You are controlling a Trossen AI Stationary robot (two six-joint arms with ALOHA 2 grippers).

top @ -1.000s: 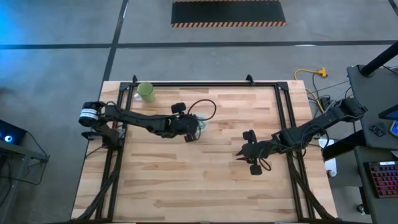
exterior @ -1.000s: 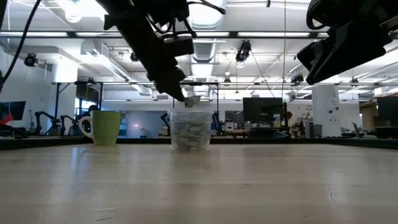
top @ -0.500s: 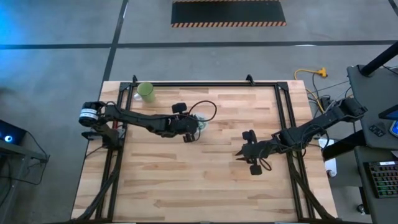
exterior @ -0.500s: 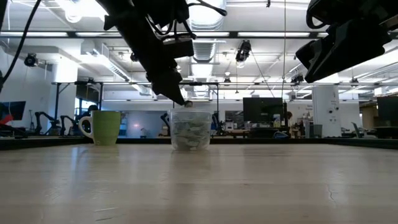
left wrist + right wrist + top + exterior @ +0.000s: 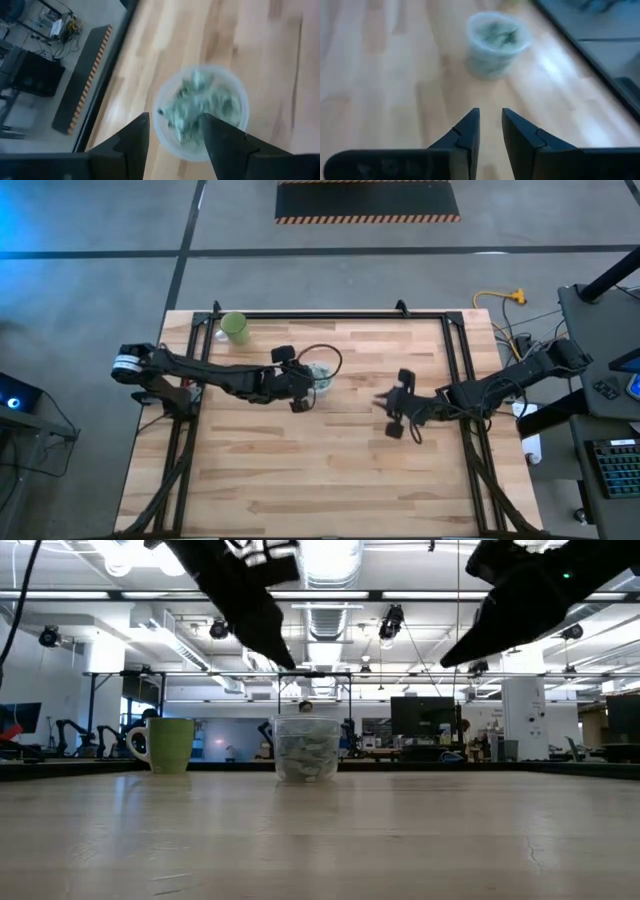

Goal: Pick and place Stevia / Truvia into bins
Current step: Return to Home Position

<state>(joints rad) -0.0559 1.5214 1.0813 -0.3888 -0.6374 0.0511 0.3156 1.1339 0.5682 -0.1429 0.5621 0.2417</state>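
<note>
Left gripper (image 5: 175, 116) hangs above the clear cup (image 5: 306, 727), fingers apart, empty. Right gripper (image 5: 490, 111) is narrowly apart and empty, right of centre in the high view. Stevia packets (image 5: 220, 107) fill the cup, just above centre. Risk: the left arm clips the rim when pulling away and spills packets.

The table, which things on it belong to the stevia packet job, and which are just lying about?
Job: clear cup; stevia packets inside it; left gripper, open, hovering over it; right gripper mid-table.
Lying about: green mug near the table's back-left corner.
</note>
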